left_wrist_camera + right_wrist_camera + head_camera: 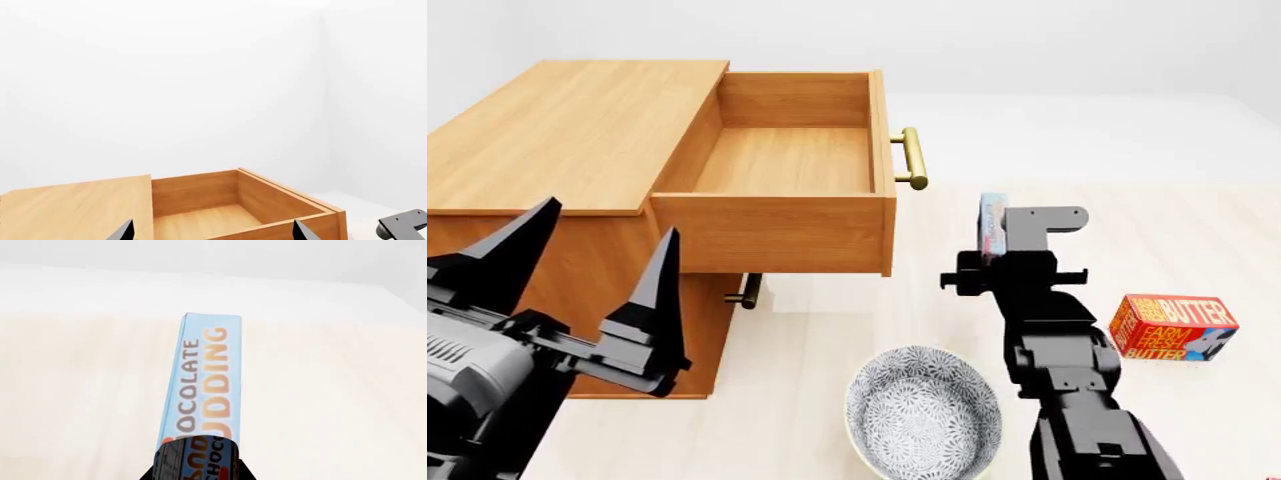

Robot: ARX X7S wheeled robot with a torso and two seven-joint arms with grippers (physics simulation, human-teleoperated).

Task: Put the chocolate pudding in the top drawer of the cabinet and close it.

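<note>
The chocolate pudding [203, 375] is a thin light-blue carton, held edge-up off the table by my right gripper [194, 471], whose jaws are shut on its near end. In the head view the chocolate pudding [993, 218] hangs in my right gripper [996, 256], to the right of the cabinet [574, 130] and a little lower than the brass handle [909, 158]. The top drawer [785, 160] stands pulled out and holds nothing. My left gripper [594, 270] is open in front of the cabinet's left part. In the left wrist view its fingertips [125, 231] frame the top drawer [200, 212].
A patterned grey bowl [924, 410] sits on the table in front of the cabinet, left of my right arm. A red-orange butter box [1172, 328] lies to the right. The lower drawer's small handle [743, 291] shows under the open drawer.
</note>
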